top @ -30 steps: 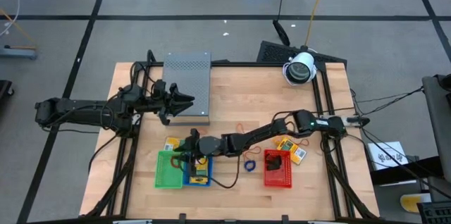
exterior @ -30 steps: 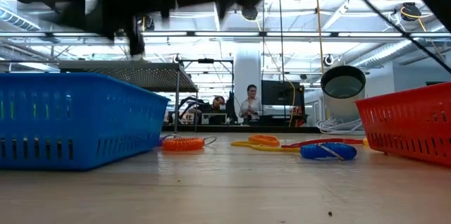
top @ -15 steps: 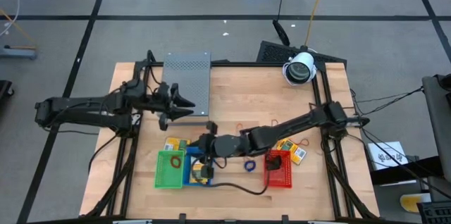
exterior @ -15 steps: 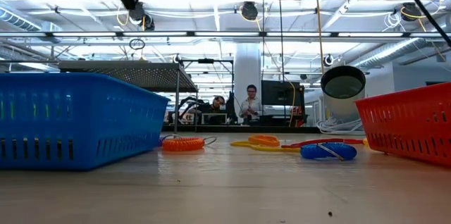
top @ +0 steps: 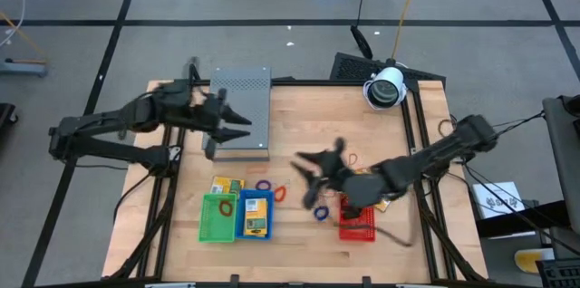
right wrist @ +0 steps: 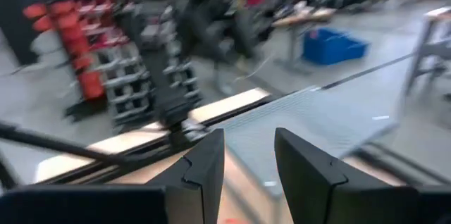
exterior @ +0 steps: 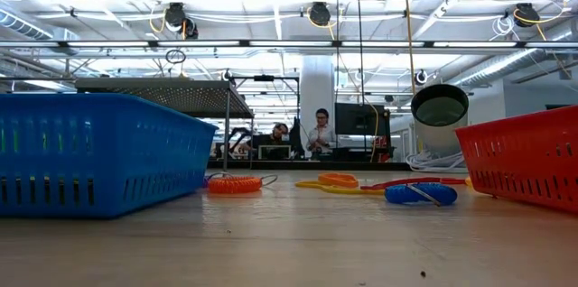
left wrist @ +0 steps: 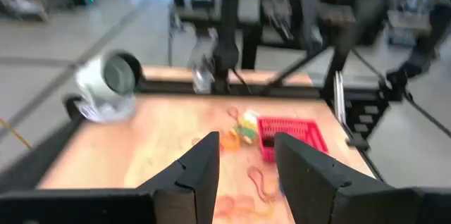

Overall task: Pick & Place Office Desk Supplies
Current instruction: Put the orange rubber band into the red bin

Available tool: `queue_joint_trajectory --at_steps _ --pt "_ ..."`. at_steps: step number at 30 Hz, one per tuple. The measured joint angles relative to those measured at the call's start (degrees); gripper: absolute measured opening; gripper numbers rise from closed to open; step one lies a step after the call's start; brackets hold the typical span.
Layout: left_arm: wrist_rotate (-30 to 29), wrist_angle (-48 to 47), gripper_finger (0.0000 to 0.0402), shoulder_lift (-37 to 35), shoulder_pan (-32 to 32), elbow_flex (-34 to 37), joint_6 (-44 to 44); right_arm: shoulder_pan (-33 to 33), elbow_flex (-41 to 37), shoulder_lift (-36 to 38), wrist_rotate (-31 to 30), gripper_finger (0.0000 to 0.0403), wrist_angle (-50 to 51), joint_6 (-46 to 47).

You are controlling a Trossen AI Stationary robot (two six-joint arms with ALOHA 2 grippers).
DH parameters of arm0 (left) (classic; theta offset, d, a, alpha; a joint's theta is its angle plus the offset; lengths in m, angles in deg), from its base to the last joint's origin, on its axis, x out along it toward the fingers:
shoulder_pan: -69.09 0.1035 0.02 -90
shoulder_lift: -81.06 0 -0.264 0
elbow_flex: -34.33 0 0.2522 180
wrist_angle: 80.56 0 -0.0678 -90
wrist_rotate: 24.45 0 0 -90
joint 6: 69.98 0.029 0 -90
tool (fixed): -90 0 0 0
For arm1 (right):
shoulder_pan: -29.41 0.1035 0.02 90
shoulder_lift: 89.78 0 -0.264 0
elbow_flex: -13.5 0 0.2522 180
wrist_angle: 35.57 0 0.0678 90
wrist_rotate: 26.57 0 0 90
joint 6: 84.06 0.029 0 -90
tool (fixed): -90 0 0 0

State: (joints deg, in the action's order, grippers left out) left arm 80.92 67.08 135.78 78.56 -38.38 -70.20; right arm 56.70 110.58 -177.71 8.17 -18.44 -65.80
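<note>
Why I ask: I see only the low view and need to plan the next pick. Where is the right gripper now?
Observer: The right gripper hangs above mid-table, between the grey perforated box and the red basket, fingers apart, empty.
Operator: And the left gripper?
Observer: The left gripper hovers over that box, open, holding nothing.
Operator: Anything in the blue basket?
Observer: The blue basket holds a yellow-orange packet.
</note>
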Motion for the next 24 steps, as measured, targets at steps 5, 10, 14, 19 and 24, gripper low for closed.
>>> queue_joint_trajectory --at_steps 5,10,14,19,24 --pt "0.0 -7.0 0.0145 10.0 -2.3 -9.7 1.6 3.1 -9.5 10.2 -10.6 0.0116 -0.6 0.0" --pt "-1.7 -17.0 0.0145 23.0 -4.3 -21.8 2.8 4.0 -18.4 18.8 -15.5 0.0116 -3.2 0.3" --pt "-1.8 -25.4 0.0145 32.5 -5.2 -31.3 0.6 4.0 -24.4 24.4 -20.2 0.0116 -5.9 -0.5" --pt "-1.9 -34.1 0.0145 43.1 -7.1 -38.4 -1.4 4.0 -30.0 31.0 -24.2 0.0116 -6.3 -2.2" --pt "-1.8 -35.1 0.0145 49.1 -8.6 -40.3 -2.4 4.0 -34.1 36.5 -24.4 0.0116 -6.4 -2.7"
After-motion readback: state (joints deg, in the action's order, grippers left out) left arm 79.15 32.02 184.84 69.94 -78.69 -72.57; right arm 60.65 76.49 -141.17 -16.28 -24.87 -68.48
